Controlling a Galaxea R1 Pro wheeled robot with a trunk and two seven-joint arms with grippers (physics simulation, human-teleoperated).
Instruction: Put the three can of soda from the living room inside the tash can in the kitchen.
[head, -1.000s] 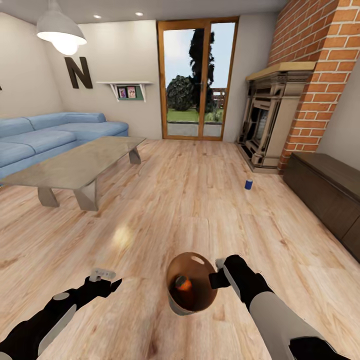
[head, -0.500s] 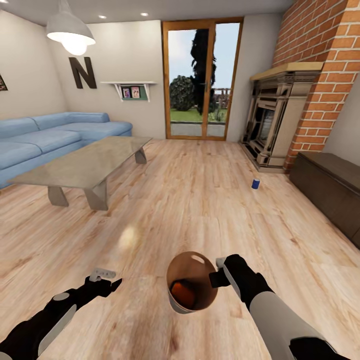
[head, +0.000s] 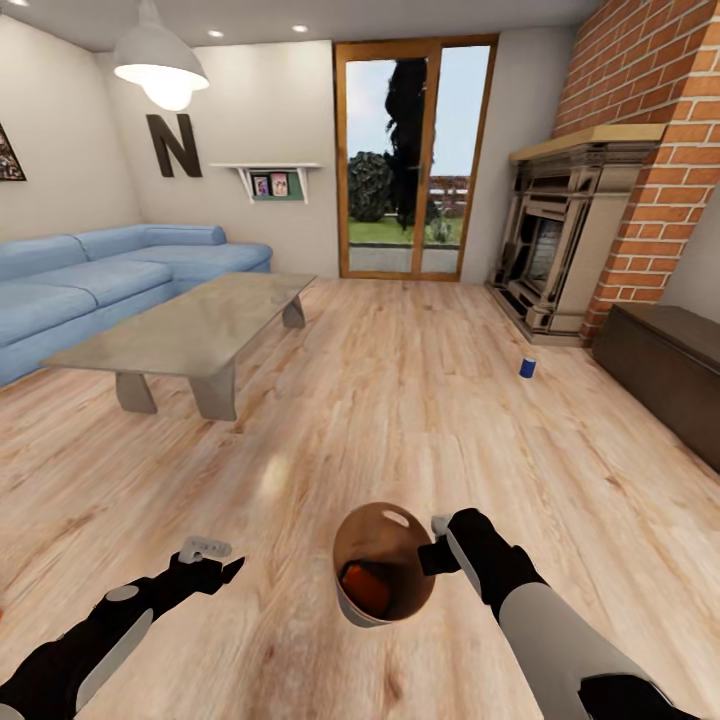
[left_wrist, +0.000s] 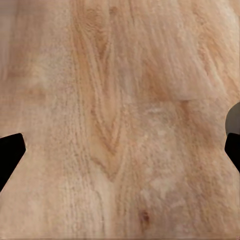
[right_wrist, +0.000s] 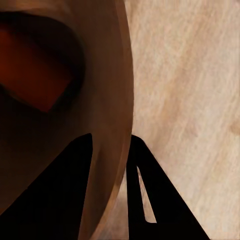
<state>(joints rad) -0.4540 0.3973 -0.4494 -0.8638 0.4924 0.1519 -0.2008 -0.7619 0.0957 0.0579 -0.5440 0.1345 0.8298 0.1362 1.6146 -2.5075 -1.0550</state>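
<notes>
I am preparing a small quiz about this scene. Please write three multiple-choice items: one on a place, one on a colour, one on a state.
1. Where does the blue can stand?
A. on the low table
B. on the floor near the fireplace
C. on the sofa

2. What colour is the can in the bin?
A. orange
B. green
C. white

3. The right tool is:
A. wide open
B. on the sofa
C. shut on the bin's rim

Key: 1 B, it stands on bare boards; 2 A, orange shows inside; 3 C, the wrist view shows fingers either side of the wall.
</notes>
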